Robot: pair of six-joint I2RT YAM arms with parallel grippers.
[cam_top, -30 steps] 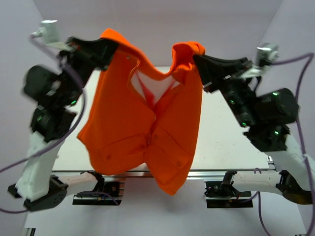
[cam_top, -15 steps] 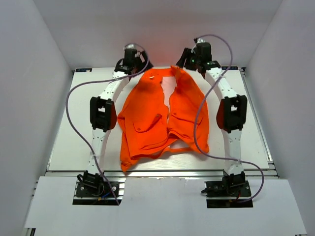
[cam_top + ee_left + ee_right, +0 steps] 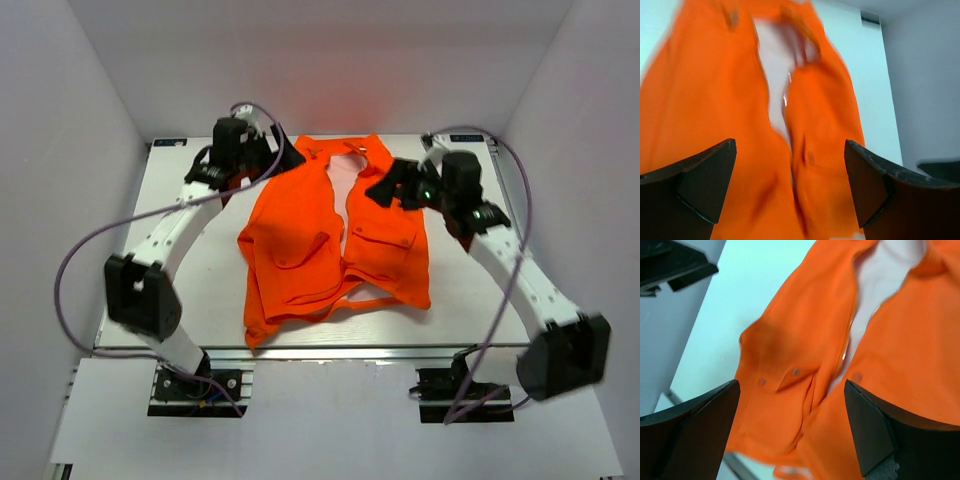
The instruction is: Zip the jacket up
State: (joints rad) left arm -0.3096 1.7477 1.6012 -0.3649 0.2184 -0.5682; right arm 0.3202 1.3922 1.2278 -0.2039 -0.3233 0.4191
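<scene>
The orange jacket point(image 3: 320, 240) lies flat on the white table point(image 3: 215, 290), collar at the far side. Its front stands apart, with a white gap down the middle point(image 3: 345, 195). Both flapped pockets show their snaps. My left gripper point(image 3: 272, 158) hovers open over the jacket's far left shoulder. My right gripper point(image 3: 384, 190) hovers open over the jacket's right front. In the left wrist view the jacket point(image 3: 715, 100) fills the frame below the open gripper point(image 3: 790, 150). The right wrist view shows a snapped pocket flap point(image 3: 790, 375) under the open gripper point(image 3: 791, 387). Nothing sits between either pair of fingers.
White walls close in the table on the left, right and far sides. A metal rail point(image 3: 330, 352) runs along the near edge. Purple cables point(image 3: 80, 250) loop off both arms.
A second ago both grippers held the jacket up by its shoulders. It now lies spread on the table, both grippers have let go and opened, and the arms have drawn back towards the near side.
</scene>
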